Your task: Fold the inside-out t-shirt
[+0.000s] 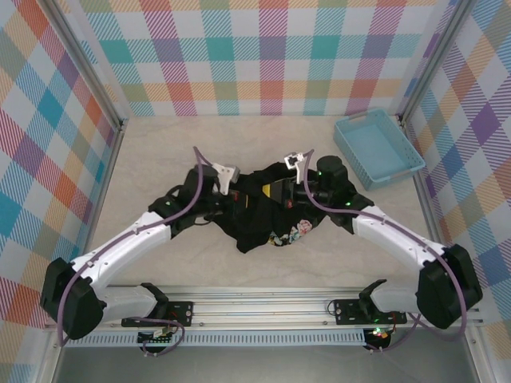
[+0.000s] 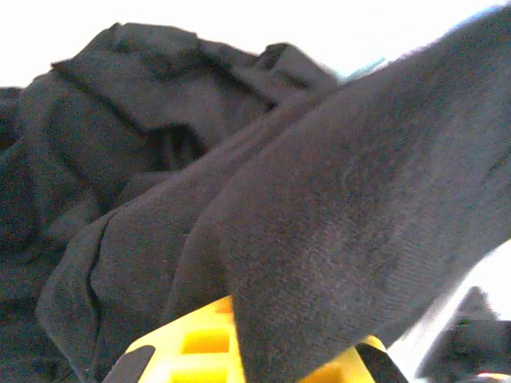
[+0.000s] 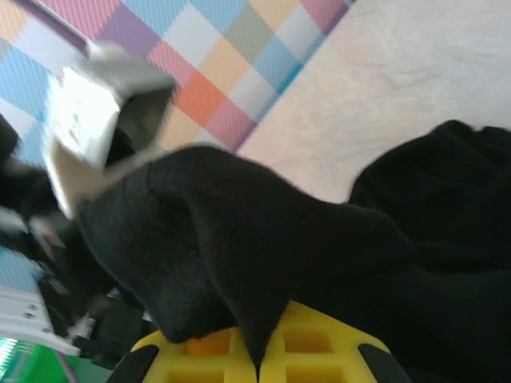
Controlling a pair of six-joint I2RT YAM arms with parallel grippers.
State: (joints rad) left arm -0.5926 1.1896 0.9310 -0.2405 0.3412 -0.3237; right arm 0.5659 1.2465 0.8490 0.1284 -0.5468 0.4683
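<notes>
The inside-out t-shirt (image 1: pixel 263 214) is a crumpled black heap in the middle of the table, with a small multicoloured print (image 1: pixel 292 232) showing at its near right edge. My left gripper (image 1: pixel 242 191) is at the heap's far left and is shut on a thick fold of the black cloth (image 2: pixel 335 207), which drapes over its yellow jaws (image 2: pixel 263 355). My right gripper (image 1: pixel 281 190) is a short way to its right. Its yellow jaws (image 3: pixel 259 363) are pressed together on a pinched ridge of the shirt (image 3: pixel 239 239). Both hold the cloth slightly above the table.
A light blue bin (image 1: pixel 378 148) stands at the back right. Checked walls with metal posts close off the left, right and back. Bare beige tabletop (image 1: pixel 160 152) lies around the shirt. The two wrists are close together over the heap.
</notes>
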